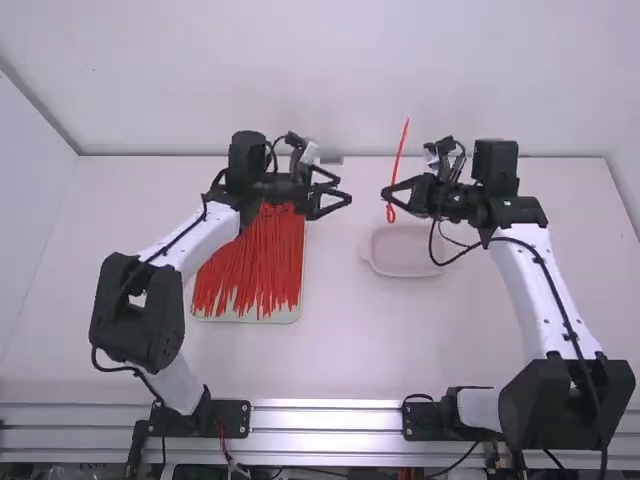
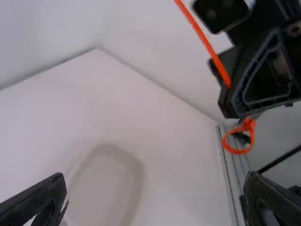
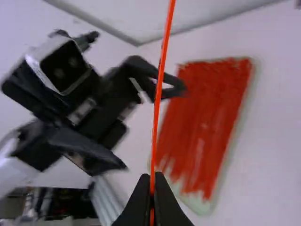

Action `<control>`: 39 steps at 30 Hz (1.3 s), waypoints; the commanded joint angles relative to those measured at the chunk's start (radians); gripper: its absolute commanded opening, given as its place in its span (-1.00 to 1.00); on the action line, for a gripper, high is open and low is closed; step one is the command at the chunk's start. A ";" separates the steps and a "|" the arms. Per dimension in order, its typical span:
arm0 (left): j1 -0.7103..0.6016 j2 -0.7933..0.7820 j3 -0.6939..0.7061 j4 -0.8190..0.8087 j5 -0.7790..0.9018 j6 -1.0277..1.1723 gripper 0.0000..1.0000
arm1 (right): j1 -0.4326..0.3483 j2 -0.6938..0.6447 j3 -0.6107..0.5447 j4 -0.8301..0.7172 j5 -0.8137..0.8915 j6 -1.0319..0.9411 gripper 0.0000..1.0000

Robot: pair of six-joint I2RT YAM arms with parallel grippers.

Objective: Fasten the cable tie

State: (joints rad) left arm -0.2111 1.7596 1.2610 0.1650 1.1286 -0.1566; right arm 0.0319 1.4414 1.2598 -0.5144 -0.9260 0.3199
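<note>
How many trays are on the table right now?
2: the pale-rimmed tray heaped with red cable ties, left of the middle, and the white tray near the right gripper.

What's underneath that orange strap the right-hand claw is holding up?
A shallow white dish sits on the table roughly below the cable tie held in the right gripper. Its inside looks empty; the gripper covers part of its far rim.

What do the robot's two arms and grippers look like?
Both arms, the left arm and right arm, have white tubular links joined by chunky black joints, on black bases at a silver rail. Thin black cables loop along them. The left gripper and right gripper are black and two-fingered, with angular open frames.
</note>
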 commanded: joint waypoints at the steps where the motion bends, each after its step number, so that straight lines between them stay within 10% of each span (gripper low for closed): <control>1: 0.053 -0.005 0.002 -0.105 -0.018 0.079 0.98 | 0.008 -0.009 -0.010 -0.026 0.196 -0.137 -1.00; 14: 0.107 -0.005 0.002 -0.597 -0.169 0.401 0.98 | 0.058 -0.008 -0.281 0.251 0.602 -0.091 -1.00; 39: 0.133 -0.005 -0.009 -0.602 -0.150 0.389 0.97 | 0.060 0.141 -0.511 0.645 0.689 -0.003 -1.00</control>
State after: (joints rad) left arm -0.0704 1.7596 1.2602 -0.4370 0.9470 0.2295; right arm 0.0856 1.5169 0.7334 0.1333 -0.2405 0.2916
